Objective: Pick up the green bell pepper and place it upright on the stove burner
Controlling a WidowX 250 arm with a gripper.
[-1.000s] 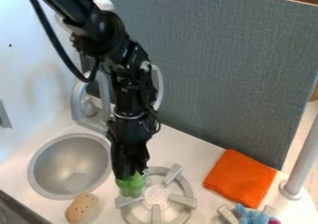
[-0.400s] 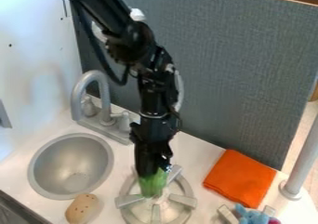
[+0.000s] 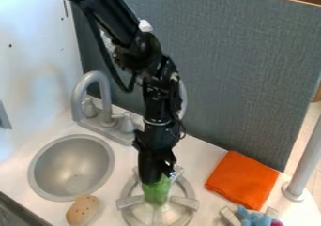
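My gripper (image 3: 159, 174) hangs down over the near stove burner, shut on a green object (image 3: 156, 191), whose top is covered by the fingers. The green object is over the middle of the silver burner (image 3: 187, 202); whether it touches the burner I cannot tell. Left of the burner, a tan potato-like toy (image 3: 82, 210) lies on the counter near the sink.
The round grey sink (image 3: 47, 168) is at the left, with a faucet (image 3: 103, 98) behind it. An orange cloth (image 3: 242, 179) lies right of the burner. A blue toy (image 3: 256, 217) sits on a second burner at the lower right. A grey pole and partition stand behind.
The gripper has moved right with the green object, from the burner's left side to over its middle, and slightly lower since the middle frame.
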